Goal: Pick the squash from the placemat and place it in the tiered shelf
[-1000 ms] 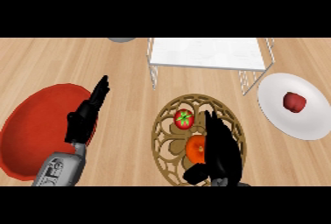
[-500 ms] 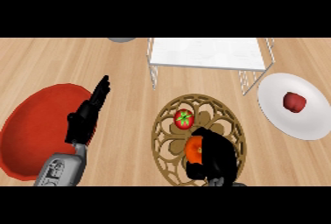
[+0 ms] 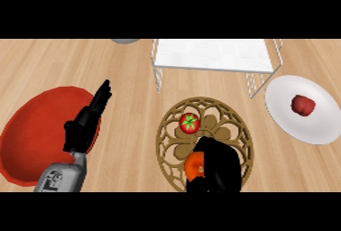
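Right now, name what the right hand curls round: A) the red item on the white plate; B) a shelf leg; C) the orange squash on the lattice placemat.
C: the right hand curls round the orange squash on the lattice placemat.

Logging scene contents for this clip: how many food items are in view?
3: an orange squash in the right hand, on the placemat; a red-and-green one beside it; a dark red one on the white plate.
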You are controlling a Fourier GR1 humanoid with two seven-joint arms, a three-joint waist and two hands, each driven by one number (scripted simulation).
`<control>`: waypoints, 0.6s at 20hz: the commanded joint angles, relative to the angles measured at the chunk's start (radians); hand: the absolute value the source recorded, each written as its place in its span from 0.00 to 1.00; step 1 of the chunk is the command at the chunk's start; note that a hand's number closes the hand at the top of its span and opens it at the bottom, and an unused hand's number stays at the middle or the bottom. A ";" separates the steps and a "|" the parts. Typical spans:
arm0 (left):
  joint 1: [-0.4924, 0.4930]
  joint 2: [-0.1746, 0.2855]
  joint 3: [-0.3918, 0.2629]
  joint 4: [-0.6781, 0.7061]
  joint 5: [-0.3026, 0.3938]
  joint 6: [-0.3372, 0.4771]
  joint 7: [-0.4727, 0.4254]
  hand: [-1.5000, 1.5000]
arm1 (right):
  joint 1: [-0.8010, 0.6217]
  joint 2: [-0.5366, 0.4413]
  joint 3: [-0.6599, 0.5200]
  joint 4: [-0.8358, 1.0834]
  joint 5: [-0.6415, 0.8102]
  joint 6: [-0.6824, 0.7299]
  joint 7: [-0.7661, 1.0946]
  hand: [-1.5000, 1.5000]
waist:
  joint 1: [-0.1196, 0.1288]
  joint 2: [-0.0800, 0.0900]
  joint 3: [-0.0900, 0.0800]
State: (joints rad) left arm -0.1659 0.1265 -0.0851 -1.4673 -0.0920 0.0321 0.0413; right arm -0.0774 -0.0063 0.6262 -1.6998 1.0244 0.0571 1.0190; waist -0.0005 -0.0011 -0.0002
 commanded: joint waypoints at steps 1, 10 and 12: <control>-0.056 -0.002 0.030 0.021 0.011 -0.020 0.040 0.50 | -0.078 0.006 0.091 0.085 -0.013 -0.113 0.088 1.00 | 0.003 0.001 0.000; -0.087 -0.024 -0.004 0.045 0.003 -0.021 0.019 0.50 | -0.506 0.006 0.224 0.212 -0.216 -0.366 0.250 1.00 | 0.075 0.009 0.000; -0.046 -0.034 -0.038 0.029 -0.024 -0.013 -0.006 0.50 | -0.504 0.006 0.219 0.204 -0.210 -0.478 0.218 1.00 | 0.084 0.006 0.001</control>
State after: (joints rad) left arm -0.2232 0.1010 -0.1078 -1.4328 -0.1030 0.0130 0.0429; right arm -0.5173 -0.0102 0.8286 -1.4886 0.8342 -0.1965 1.1109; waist 0.0721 0.0076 0.0001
